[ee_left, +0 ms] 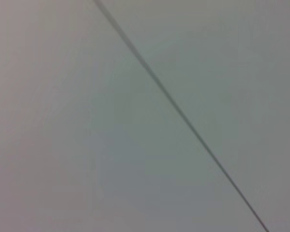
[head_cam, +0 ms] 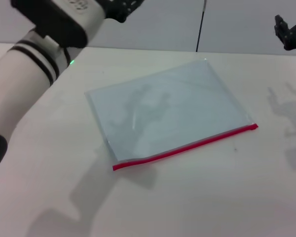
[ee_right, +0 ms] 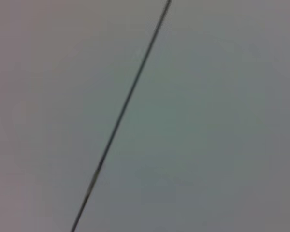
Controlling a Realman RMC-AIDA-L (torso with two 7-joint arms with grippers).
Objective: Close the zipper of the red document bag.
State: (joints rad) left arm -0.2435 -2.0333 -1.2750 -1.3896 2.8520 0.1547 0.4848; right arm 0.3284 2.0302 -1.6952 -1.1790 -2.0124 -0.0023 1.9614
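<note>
Red document bag (head_cam: 170,111) lies flat mid-table (head_cam: 227,197), zipper (head_cam: 187,147) along its near edge; likely light, limp, slippery, best pinned by one corner while the slider is pulled; left gripper (head_cam: 121,9) and right gripper (head_cam: 288,32) raised, finger state indiscernible.

Bare table (head_cam: 197,197) around red document bag (head_cam: 167,113)

On my right wrist feed I get nothing but a flat grey surface (ee_right: 208,125), plain and blurred, filling the whole picture. One thin dark line (ee_right: 121,113) crosses it on a slant, running from about 12 o'clock down to roughly 7 o'clock. The grey looks slightly warmer on the 9 o'clock side of that line and cooler toward 3 o'clock. I cannot tell what the surface is.
</note>
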